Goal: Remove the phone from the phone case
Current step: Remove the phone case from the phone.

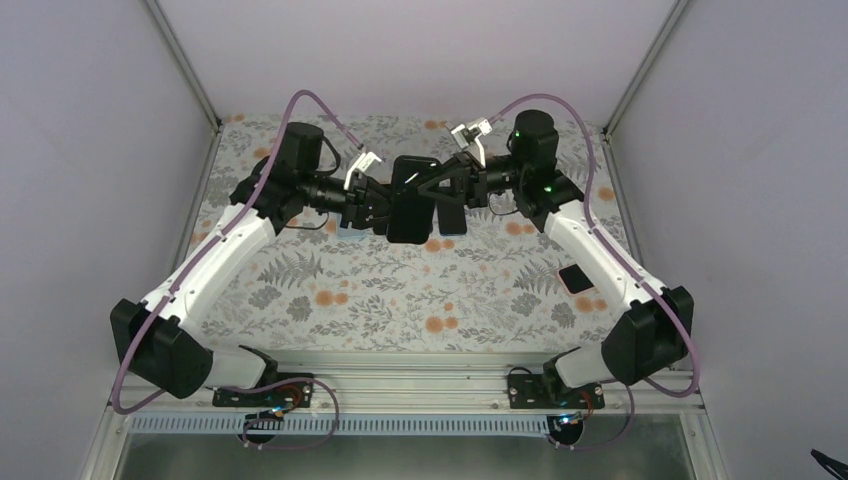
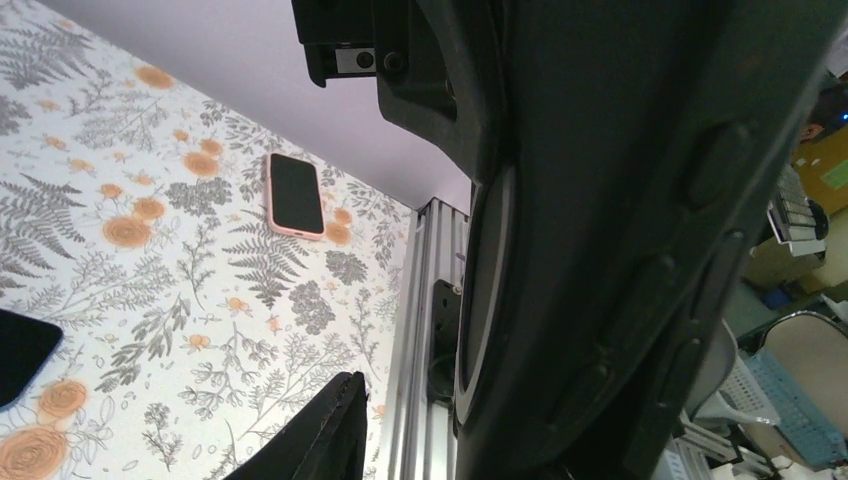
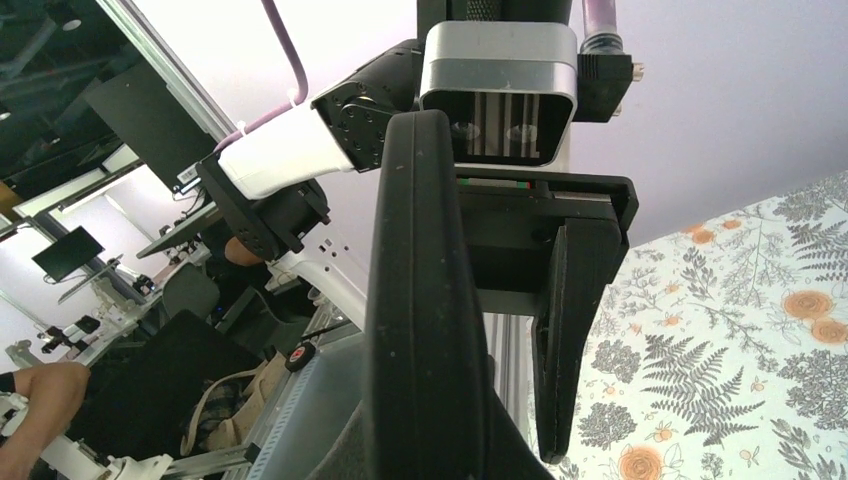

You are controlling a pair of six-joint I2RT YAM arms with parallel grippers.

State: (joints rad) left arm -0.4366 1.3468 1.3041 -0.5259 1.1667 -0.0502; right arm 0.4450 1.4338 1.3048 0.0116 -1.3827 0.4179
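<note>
The phone (image 1: 410,205), in its case (image 2: 620,250), hangs in the air above the table's (image 1: 400,300) twelve o'clock end. The left claw (image 1: 382,208) is closing on it from nine o'clock, jaws partly closed. The right claw (image 1: 438,190), pinched tight, holds its three o'clock edge.

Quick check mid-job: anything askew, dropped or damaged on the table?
Nothing stands out. The black phone case is up off the mat between the left gripper and right gripper; the pink-cased phone lies flat.
</note>
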